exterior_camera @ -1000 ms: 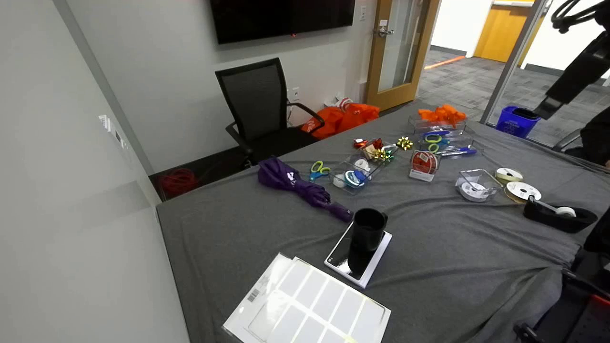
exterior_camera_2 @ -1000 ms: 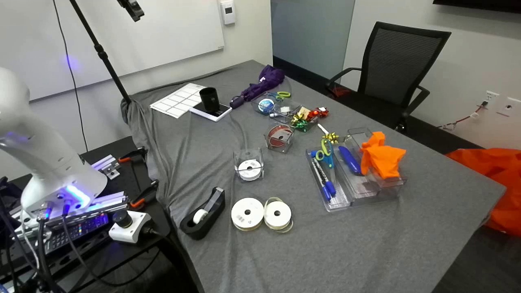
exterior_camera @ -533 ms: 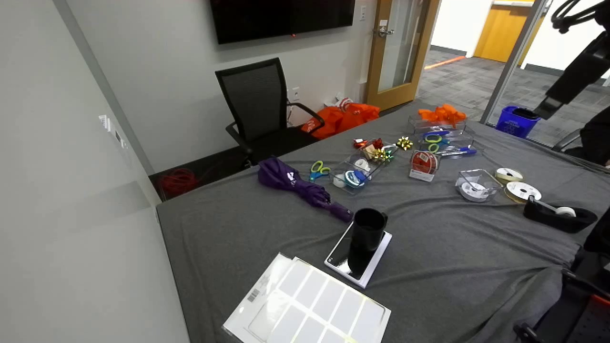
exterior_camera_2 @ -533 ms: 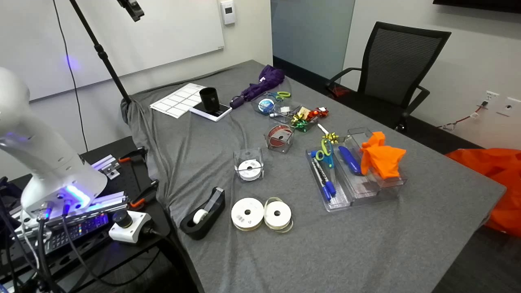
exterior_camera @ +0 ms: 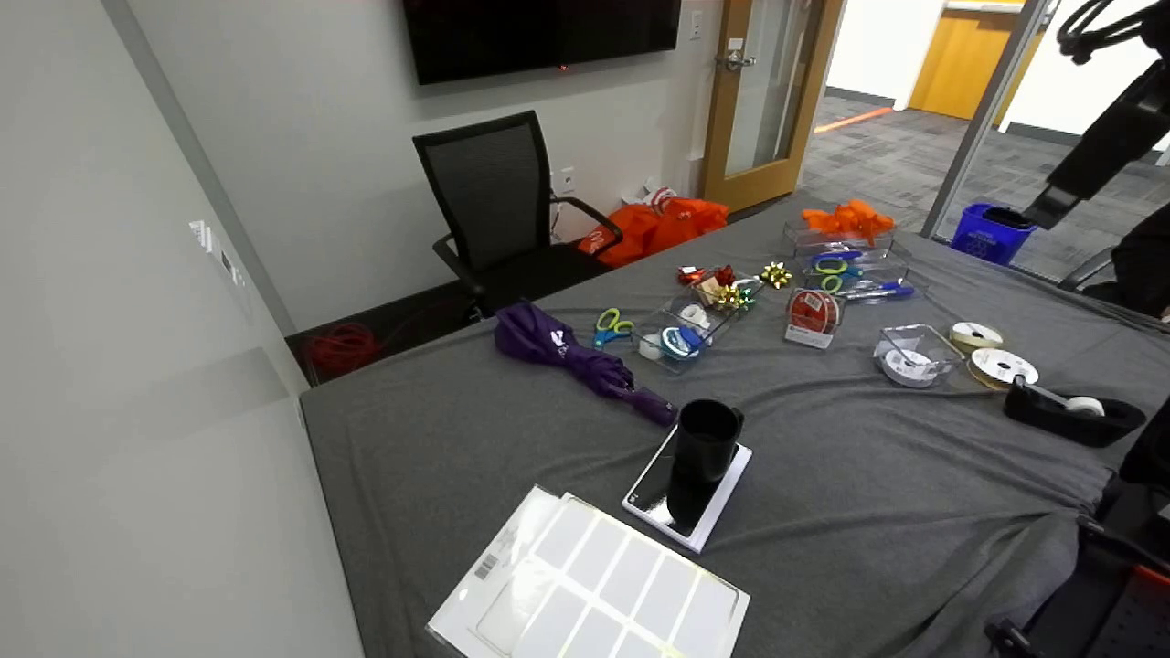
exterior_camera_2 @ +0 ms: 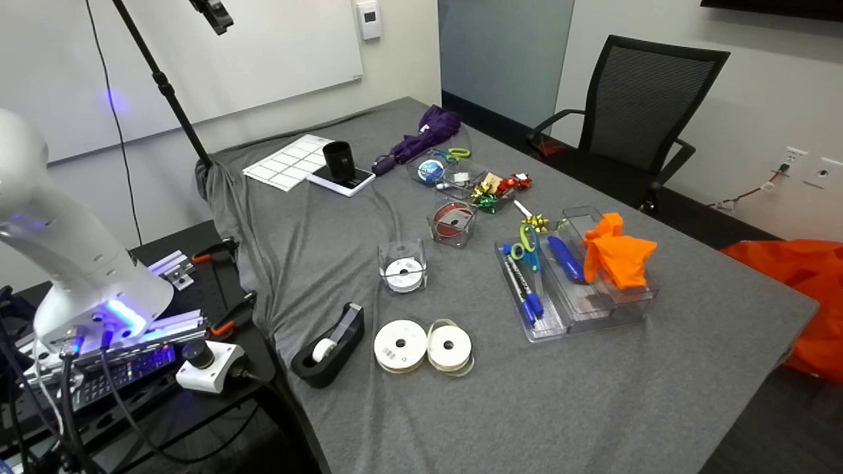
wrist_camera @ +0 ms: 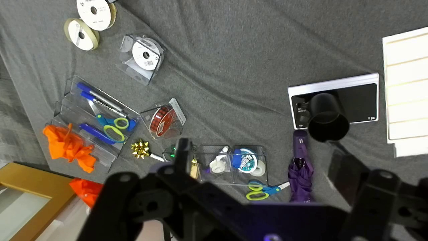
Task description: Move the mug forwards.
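Note:
The black mug (exterior_camera: 706, 443) stands upright on a flat white-edged slab with a glossy black top (exterior_camera: 672, 498). Its handle shows on one side; its inside looks dark. The mug also shows in an exterior view (exterior_camera_2: 338, 161) and in the wrist view (wrist_camera: 323, 107), right of centre. My gripper (wrist_camera: 262, 150) is open and empty in the wrist view, its fingers wide apart, high above the table. The mug appears beyond the right finger (wrist_camera: 346, 174), apart from it. A black finger tip (exterior_camera: 1053, 206) shows at the upper right in an exterior view.
A purple umbrella (exterior_camera: 585, 361) lies close to the slab, with white label sheets (exterior_camera: 594, 585) on its other side. Clear trays (exterior_camera_2: 579, 283) hold pens, scissors and orange cloth. Ribbon spools (exterior_camera_2: 400, 345) and a black tape dispenser (exterior_camera_2: 329, 349) lie nearer the robot base (exterior_camera_2: 105, 289).

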